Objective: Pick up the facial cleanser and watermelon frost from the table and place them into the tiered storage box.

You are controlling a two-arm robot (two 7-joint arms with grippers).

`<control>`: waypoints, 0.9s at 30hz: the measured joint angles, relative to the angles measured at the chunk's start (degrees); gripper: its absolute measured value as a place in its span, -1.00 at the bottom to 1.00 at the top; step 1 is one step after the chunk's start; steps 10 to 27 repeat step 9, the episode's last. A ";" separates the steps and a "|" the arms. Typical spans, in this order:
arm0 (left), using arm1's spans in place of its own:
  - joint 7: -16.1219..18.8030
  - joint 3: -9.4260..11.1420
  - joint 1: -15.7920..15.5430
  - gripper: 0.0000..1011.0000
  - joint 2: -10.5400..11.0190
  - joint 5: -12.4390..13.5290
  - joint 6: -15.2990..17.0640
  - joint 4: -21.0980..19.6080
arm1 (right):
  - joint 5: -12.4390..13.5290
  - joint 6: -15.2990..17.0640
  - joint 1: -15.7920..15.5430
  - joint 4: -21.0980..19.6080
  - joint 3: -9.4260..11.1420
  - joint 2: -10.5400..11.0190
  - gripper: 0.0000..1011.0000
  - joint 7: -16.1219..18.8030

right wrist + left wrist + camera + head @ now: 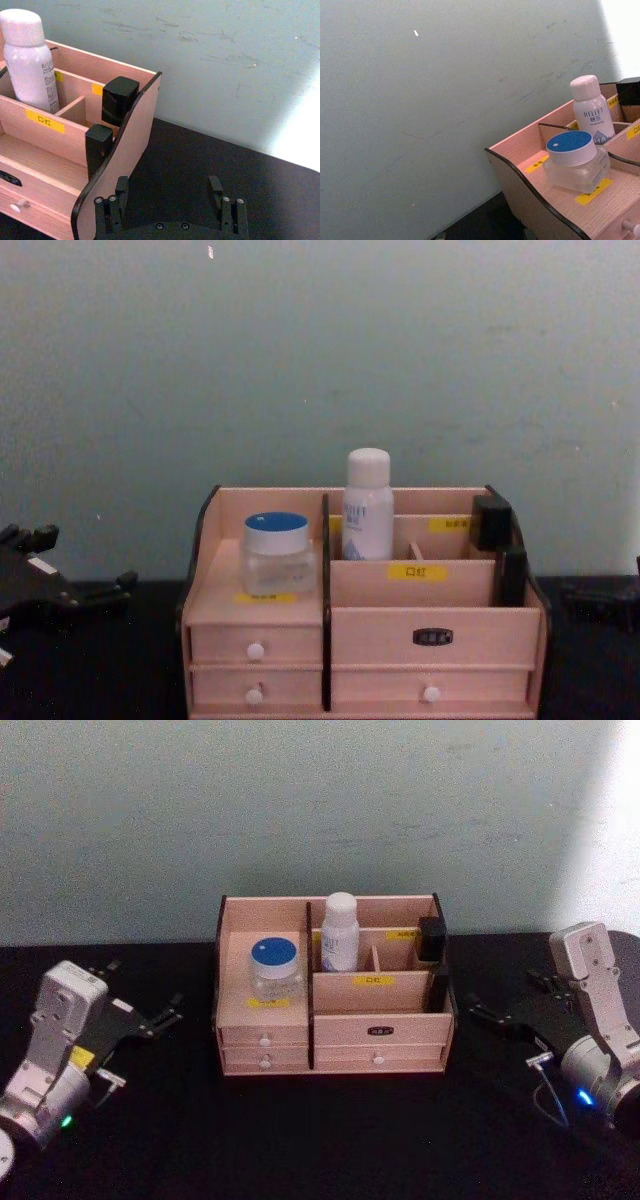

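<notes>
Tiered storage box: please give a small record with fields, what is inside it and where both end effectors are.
box: tiered storage box, on black table
left section: watermelon frost, upright
middle compartment: facial cleanser, upright
left end effector: open, left of box, apart
right end effector: open, right of box, apart
task state: both items in box

Pinkish wooden tiered storage box (pixel 335 1030) with dark edges and yellow labels; inside it, white facial cleanser (pixel 340 931) with pale blue lettering, blue-lidded clear watermelon frost (pixel 275 970); black bench (pixel 320 1140)
</notes>
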 joint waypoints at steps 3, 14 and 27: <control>0.00 0.00 0.00 0.98 0.00 0.00 0.00 0.00 | 0.00 0.00 0.00 0.00 0.00 0.00 0.98 0.00; 0.00 0.00 0.00 0.98 0.00 0.00 0.00 0.00 | 0.00 0.00 0.00 0.00 0.00 0.00 0.98 0.00; 0.00 0.00 0.00 0.98 0.00 0.00 0.00 0.00 | 0.00 0.00 0.00 0.00 0.00 0.00 0.98 0.00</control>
